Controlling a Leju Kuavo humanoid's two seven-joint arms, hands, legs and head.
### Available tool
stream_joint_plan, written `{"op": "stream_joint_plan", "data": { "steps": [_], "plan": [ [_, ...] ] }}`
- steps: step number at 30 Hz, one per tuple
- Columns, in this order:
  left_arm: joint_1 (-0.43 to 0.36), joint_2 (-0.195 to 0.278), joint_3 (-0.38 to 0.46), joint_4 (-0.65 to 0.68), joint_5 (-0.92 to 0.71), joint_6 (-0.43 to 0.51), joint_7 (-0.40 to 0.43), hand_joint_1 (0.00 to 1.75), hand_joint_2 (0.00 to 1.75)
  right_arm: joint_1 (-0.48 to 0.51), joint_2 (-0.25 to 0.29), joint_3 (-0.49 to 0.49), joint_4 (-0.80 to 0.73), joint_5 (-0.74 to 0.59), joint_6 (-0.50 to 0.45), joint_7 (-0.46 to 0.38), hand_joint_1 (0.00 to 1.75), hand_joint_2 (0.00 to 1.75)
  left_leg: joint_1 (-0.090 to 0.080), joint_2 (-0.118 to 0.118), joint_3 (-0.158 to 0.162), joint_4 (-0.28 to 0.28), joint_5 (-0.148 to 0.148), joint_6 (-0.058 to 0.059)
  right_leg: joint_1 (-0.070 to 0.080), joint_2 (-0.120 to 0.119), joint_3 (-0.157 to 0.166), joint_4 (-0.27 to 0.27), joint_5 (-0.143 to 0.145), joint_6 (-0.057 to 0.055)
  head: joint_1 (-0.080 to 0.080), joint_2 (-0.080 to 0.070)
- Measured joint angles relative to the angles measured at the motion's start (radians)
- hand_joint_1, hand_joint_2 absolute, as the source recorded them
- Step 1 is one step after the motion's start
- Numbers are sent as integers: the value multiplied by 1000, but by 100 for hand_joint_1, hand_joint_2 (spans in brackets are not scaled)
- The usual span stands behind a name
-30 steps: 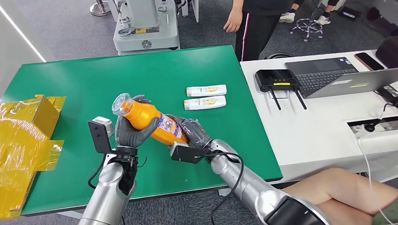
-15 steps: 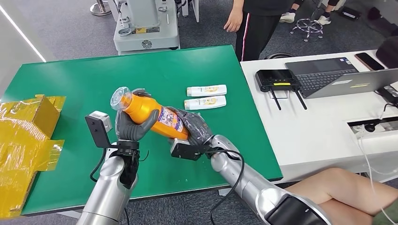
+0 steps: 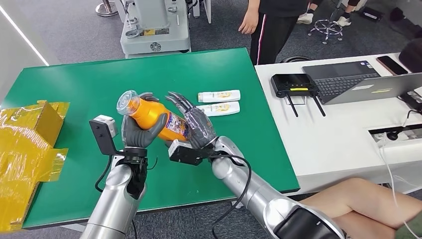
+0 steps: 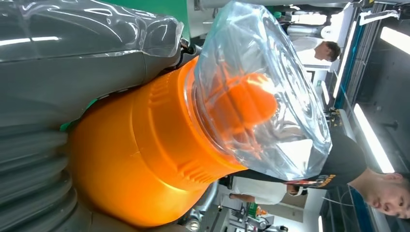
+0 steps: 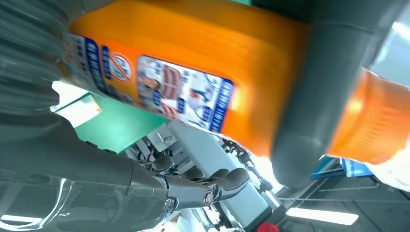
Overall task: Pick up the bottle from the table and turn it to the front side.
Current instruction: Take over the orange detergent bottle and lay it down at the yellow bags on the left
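Above green worktop [image 3: 89, 89]: left hand [image 3: 135, 133] grips tilted orange bottle [image 3: 154, 117] near clear-capped neck; right hand [image 3: 198, 128] at its base, fingers [image 3: 180, 102] splayed, released.

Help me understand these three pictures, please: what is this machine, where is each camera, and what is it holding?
This is a humanoid robot with two silver arms, each ending in a many-fingered hand. The wide picture is from a camera high on its body, looking down at a green table. The other two come from cameras at each wrist, close behind the hand, so they look turned and very near.

The left hand grips an orange bottle near its neck, lifted off the table and tilted. The bottle's clear cap shows large in the left wrist picture. The right hand is at the bottle's base with its fingers spread.

On the table lie two small white bottles side by side. At the left edge sits crumpled yellow packaging.
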Motion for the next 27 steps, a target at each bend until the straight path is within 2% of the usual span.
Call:
{"op": "stream_joint_plan", "data": {
  "steps": [11, 23, 27],
  "plan": [
    [22, 7, 12, 0, -6, 18, 12, 175, 175, 16, 14, -22, -131, 13, 6, 0, 0, 175, 0, 0, 0, 0, 0, 0, 0, 0, 0, 0, 0, 0, 0, 0],
    [21, 28, 68, -39, -36, 60, 6, 175, 175, 119, 11, -34, -389, -2, 28, 18, 0, 175, 0, 1, 0, 0, 0, 0, 0, 1, -1, 0, 0, 0, 0, 0],
    [-9, 45, 94, -95, -50, 87, 33, 175, 175, 141, 7, -33, -437, -30, 40, 13, 0, 175, 0, 1, 0, 0, 0, 0, 0, 1, -1, 0, 0, 0, 0, 0]
  ]
}}
